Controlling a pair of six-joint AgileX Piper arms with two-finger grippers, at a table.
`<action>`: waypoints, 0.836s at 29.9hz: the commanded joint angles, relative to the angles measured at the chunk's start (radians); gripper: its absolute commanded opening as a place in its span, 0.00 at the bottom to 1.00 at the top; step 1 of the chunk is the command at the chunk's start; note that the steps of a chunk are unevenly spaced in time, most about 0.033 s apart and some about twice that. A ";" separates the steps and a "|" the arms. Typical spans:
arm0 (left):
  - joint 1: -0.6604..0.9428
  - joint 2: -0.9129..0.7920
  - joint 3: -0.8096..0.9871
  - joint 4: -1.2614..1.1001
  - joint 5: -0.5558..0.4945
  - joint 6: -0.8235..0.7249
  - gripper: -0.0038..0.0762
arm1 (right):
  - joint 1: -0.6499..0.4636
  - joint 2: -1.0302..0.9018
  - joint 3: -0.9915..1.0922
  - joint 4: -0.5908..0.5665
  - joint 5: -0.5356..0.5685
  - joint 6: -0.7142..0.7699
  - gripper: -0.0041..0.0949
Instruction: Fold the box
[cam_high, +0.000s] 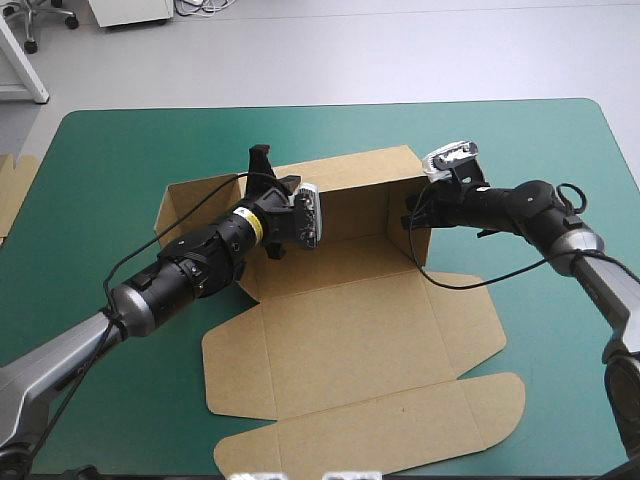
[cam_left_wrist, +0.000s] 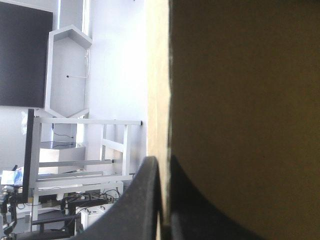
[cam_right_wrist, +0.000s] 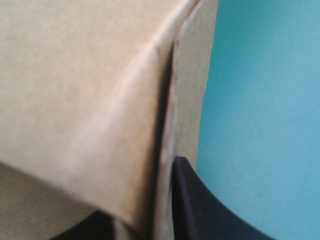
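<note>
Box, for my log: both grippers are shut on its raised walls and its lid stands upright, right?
No: the high view shows the lid lying flat on the table. The left gripper and right gripper are shut on raised walls of the box.

No legible txt, labels, brands or nos. in any of my views, incl. on the box (cam_high: 350, 320).

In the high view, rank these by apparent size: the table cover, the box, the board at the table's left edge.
Largest: the teal-green cover.
Next: the brown box.
Smallest: the spare board at the left edge, though the picture cuts it off, so only part shows.
</note>
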 joint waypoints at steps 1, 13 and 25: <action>-0.007 -0.033 -0.035 -0.002 -0.041 -0.102 0.03 | 0.002 -0.038 -0.026 0.094 0.068 0.009 0.03; -0.023 -0.033 -0.104 -0.010 0.003 -0.134 0.11 | 0.002 -0.038 -0.026 0.098 0.056 0.049 0.03; -0.150 -0.049 -0.111 -0.014 0.079 -0.135 0.64 | 0.002 -0.038 -0.026 0.084 0.014 0.111 0.03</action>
